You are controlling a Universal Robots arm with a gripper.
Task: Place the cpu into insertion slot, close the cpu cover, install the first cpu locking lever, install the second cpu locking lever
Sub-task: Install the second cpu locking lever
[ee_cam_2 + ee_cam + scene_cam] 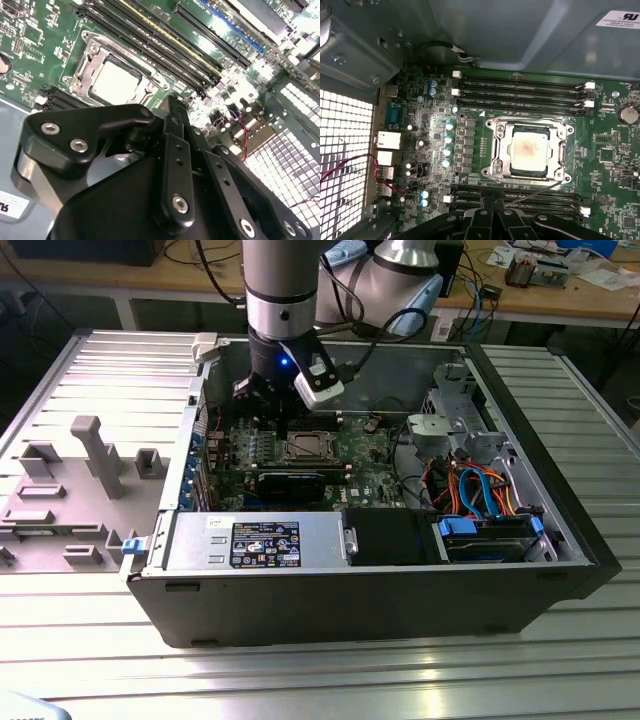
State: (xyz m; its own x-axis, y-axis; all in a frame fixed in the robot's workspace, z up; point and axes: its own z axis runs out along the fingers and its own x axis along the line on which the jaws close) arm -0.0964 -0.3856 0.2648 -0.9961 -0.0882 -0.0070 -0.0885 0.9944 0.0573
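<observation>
The cpu (527,150) lies flat in the insertion slot (493,171) on the green board, its dull silver top showing through the window of the cpu cover (503,150), which lies down around it. A thin metal locking lever (540,191) slants across the memory slots beside the socket. My gripper (487,204) hovers just beside the socket near that lever, fingers together and nothing visible between them. In the exterior view the gripper (283,425) hangs inside the case close above the cpu (305,448). The second wrist view has the cpu (115,80) just beyond the gripper (172,102).
Long black memory slots (520,87) flank the socket on both sides. The open computer case (560,540) walls surround the board, with a drive cage (450,410), coloured cables (480,490) and a power supply (260,540). A grey fixture with upright pegs (95,455) stands at the exterior view's left.
</observation>
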